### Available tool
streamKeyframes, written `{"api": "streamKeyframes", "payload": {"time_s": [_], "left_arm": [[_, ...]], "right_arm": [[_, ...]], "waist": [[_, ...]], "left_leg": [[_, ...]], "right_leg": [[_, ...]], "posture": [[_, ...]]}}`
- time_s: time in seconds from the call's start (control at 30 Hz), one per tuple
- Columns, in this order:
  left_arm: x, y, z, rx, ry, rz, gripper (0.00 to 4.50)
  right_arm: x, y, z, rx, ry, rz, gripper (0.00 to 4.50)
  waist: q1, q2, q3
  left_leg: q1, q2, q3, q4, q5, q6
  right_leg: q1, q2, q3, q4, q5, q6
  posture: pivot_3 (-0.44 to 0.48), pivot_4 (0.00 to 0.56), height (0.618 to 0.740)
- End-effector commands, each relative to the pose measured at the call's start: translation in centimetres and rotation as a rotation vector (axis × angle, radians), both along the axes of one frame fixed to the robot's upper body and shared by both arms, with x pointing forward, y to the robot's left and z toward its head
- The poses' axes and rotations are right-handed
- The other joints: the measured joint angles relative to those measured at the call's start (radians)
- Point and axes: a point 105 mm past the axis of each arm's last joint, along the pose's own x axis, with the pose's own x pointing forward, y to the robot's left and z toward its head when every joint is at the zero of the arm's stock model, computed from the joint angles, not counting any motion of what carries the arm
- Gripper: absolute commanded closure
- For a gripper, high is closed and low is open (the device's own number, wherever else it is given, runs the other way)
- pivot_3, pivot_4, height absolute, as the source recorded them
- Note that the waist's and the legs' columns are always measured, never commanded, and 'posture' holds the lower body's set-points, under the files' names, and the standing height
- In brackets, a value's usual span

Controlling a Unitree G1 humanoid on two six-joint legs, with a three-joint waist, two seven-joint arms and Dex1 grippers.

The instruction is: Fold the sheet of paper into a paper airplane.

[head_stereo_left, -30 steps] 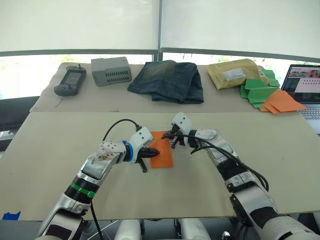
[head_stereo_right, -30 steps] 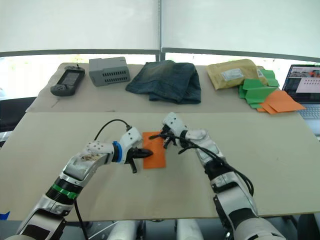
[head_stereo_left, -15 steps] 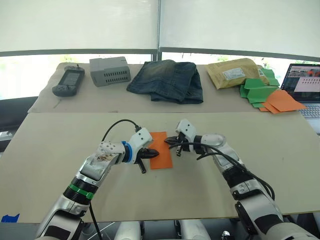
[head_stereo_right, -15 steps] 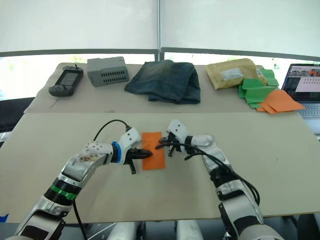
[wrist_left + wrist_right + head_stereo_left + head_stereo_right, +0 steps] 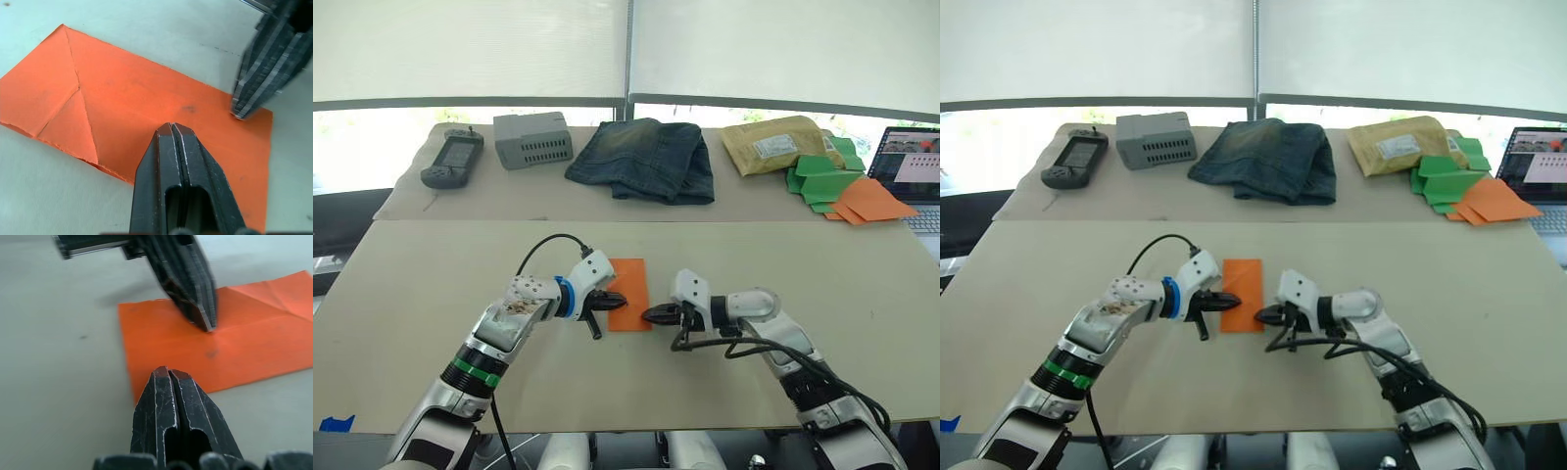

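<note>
Left end effector (image 5: 610, 301), fingers pressed together, rests its tip on the left part of the paper (image 5: 628, 280), pinning it to the surface (image 5: 431, 284) at centre frame. Right end effector (image 5: 651, 315), fingers likewise together and gripping nothing, sits at the paper's lower right corner; the left wrist view shows its tip touching or just above that corner.

Paper: orange, folded to a narrow rectangle, lying flat just below the middle of the head views. Diagonal creases forming a triangle are visible at one end in the left wrist view (image 5: 73, 103).

Background items along the upper part of the frame, left to right:
- black handheld device (image 5: 451, 159)
- grey box (image 5: 533, 138)
- folded jeans (image 5: 646, 157)
- padded envelope (image 5: 773, 143)
- pile of green and orange paper pieces (image 5: 842, 186)
- laptop (image 5: 913, 166), screen lit, at the right edge

All stand well apart from the paper.
</note>
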Motion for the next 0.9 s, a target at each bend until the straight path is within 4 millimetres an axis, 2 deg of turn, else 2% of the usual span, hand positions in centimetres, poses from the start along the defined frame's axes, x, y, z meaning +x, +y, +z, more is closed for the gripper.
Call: {"api": "streamKeyframes", "payload": {"time_s": [0.03,0.17,0.27,0.47,0.57,0.67,0.73,0.9], "left_arm": [[-0.4,0.3,-1.6,0.040,0.052,0.015,4.50],[-0.4,0.3,-1.6,0.036,0.054,0.017,4.50],[-0.4,0.3,-1.2,0.006,0.057,0.029,4.50],[-0.2,1.2,-0.3,-0.020,0.053,0.043,4.50],[-0.2,1.2,0.1,-0.032,0.049,0.048,4.50],[0.0,1.3,0.6,-0.055,0.044,0.060,4.50],[0.1,1.3,1.0,-0.070,0.042,0.067,4.50],[0.1,2.1,1.5,-0.053,0.013,0.069,4.50]], "right_arm": [[-2.5,0.1,-2.5,-0.067,0.136,0.064,4.46],[-2.4,0.2,-2.1,-0.068,0.117,0.056,4.46],[-1.2,0.3,0.5,0.016,0.077,0.020,4.46],[-0.4,0.9,5.2,0.151,0.041,0.009,4.46],[0.1,1.3,6.3,0.188,0.038,-0.005,4.46],[1.0,2.0,5.9,0.166,0.027,-0.036,4.46],[1.7,2.1,4.1,0.085,0.009,-0.059,4.46],[2.4,2.8,1.3,-0.006,0.005,-0.065,4.46]], "waist": [[0.001,0.000,0.000],[0.001,0.000,0.000],[0.001,0.000,0.000],[-0.002,0.000,0.001],[-0.004,-0.001,0.002],[-0.004,-0.001,0.002],[-0.003,-0.001,0.002],[-0.003,-0.001,0.003]], "left_leg": [[0.000,0.000,0.000,0.000,0.000,0.000],[0.000,0.000,0.000,0.000,0.000,0.000],[0.000,0.000,-0.001,0.000,0.000,0.000],[-0.004,0.000,-0.001,0.000,0.000,0.000],[-0.005,0.000,-0.001,0.000,0.000,0.000],[-0.005,0.001,-0.002,-0.001,0.000,0.000],[-0.006,0.001,-0.002,-0.001,0.000,0.000],[-0.008,0.000,-0.001,-0.001,0.000,0.000]], "right_leg": [[0.000,0.000,0.000,0.000,0.000,0.000],[0.000,0.000,-0.001,0.000,0.000,0.000],[0.000,0.000,-0.001,0.000,0.000,0.000],[-0.004,0.000,-0.001,0.000,0.000,0.000],[-0.005,0.000,-0.001,0.000,0.000,0.000],[-0.005,0.001,-0.002,0.000,0.000,-0.001],[-0.006,0.001,-0.002,0.000,0.000,-0.001],[-0.007,0.000,-0.002,-0.001,0.000,-0.001]], "posture": [[0.000,0.150,0.722],[0.000,0.150,0.722],[0.000,0.150,0.722],[0.000,0.150,0.722],[0.000,0.150,0.722],[0.000,0.150,0.722],[0.000,0.150,0.722],[0.000,0.150,0.722]]}}
